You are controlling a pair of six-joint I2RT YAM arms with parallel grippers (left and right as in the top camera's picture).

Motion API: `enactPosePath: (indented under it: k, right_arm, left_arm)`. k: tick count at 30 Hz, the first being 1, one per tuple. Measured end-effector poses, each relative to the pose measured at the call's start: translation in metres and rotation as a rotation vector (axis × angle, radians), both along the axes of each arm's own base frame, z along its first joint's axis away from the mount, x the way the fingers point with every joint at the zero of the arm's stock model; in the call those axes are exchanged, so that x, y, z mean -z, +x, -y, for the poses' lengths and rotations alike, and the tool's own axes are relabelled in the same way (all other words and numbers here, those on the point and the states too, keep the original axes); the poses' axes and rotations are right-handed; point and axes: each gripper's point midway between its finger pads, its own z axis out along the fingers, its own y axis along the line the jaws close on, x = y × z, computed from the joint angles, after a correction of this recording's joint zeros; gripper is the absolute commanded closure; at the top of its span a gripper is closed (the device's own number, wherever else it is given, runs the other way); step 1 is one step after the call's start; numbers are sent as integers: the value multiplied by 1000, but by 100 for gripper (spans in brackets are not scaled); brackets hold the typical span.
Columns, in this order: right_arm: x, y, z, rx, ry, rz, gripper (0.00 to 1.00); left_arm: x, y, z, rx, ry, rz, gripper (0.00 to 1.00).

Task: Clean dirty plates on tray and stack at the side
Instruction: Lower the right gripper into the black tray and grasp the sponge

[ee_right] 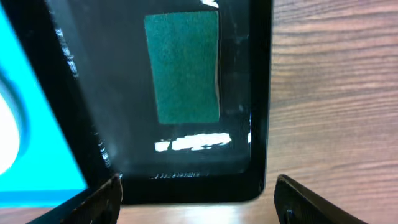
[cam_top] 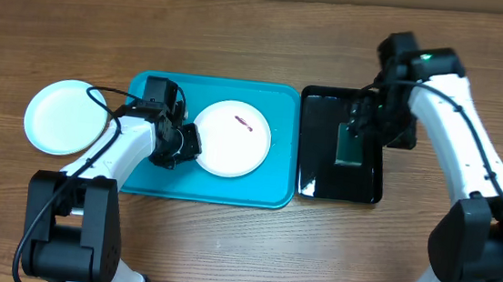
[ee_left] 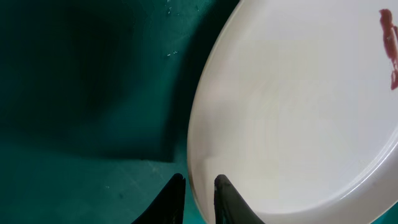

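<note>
A white plate [cam_top: 233, 139] with a reddish smear [cam_top: 242, 122] lies on the teal tray [cam_top: 157, 177]. My left gripper [cam_top: 192, 143] is at the plate's left rim. In the left wrist view the plate [ee_left: 298, 112] fills the right side over the tray [ee_left: 81, 93]. There my left gripper [ee_left: 197, 186] is slightly open astride the rim, one finger on the plate's face and one outside it. My right gripper [cam_top: 360, 123] hangs open over the black tray, its fingers wide apart and empty [ee_right: 198, 180].
A pale plate [cam_top: 64, 117] with no visible smear rests on the wooden table left of the teal tray. The glossy black tray [cam_top: 318, 165] right of it holds a green sponge [cam_top: 351, 145], which shows ahead of the right fingers [ee_right: 182, 68].
</note>
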Motion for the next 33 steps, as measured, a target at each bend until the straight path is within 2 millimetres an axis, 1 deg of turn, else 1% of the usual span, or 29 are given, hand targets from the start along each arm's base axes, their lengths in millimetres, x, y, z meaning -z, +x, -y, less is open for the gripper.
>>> enactPosePath:
  k: [5,8,10,13,16,22,26,33]
  right_arm:
    - [26,8,-10,-33,-42,57,26]
    - [41,12,-16,-54,-62,94,27]
    - [49,13,-16,-65,-86,109,27]
    - [59,12,-11,-73,-133,121,28]
    - [66,19,-7,-68,-154,161,29]
    - [78,29,-7,-69,-160,225,29]
    - [85,29,-7,-72,-157,233,29]
    - [86,30,-13,-76,-119,238,29]
  left_arm:
    - [0,0,0,0,0,1,80]
    - [0,0,0,0,1,0,80]
    - [0,0,0,0,0,0,80]
    - [0,0,0,0,1,0,80]
    - [0,0,0,0,1,0,80]
    - [0,0,0,0,1,-1,80]
    - [0,-1,0,0,1,-6,80]
    - [0,-2,0,0,1,-6,80]
